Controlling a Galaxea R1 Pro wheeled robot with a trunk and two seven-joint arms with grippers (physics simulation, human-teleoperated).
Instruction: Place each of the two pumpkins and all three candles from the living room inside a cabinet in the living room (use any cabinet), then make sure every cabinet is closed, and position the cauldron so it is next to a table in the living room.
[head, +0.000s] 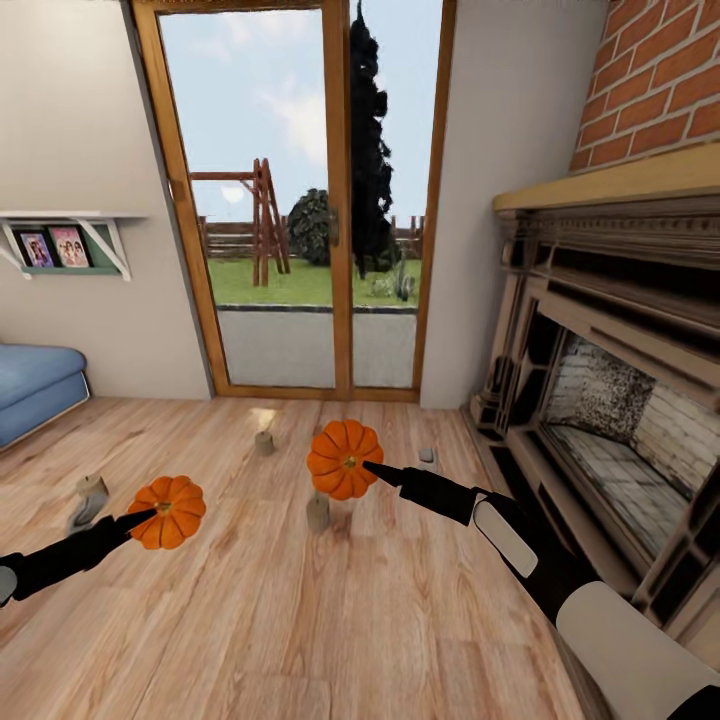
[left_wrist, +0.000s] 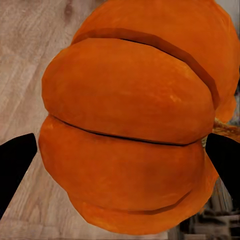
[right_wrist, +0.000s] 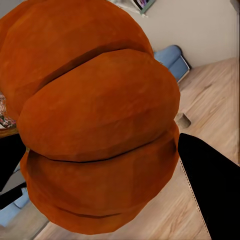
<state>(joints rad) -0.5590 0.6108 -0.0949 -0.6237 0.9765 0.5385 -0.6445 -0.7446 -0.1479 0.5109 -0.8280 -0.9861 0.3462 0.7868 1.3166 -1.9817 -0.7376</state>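
Pumpkins (head: 168, 511) (head: 344, 459) within both hands (head: 150, 514) (head: 368, 465)

left pincer (head: 150, 514) clamped, right pincer (head: 368, 466) clamped, arms outstretched

Bright, even daylight from the glass door (head: 300, 200); soft, slightly blurred renders.

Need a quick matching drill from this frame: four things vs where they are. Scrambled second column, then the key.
Things
1. left pumpkin
2. right pumpkin
3. photo frames
4. candle nearest the glass door

Places
A. on the wall shelf
B. standing on the wood floor
C. between the fingers of the right gripper
D. between the fingers of the left gripper

Pairs: 1-D, 2-C, 3-A, 4-B
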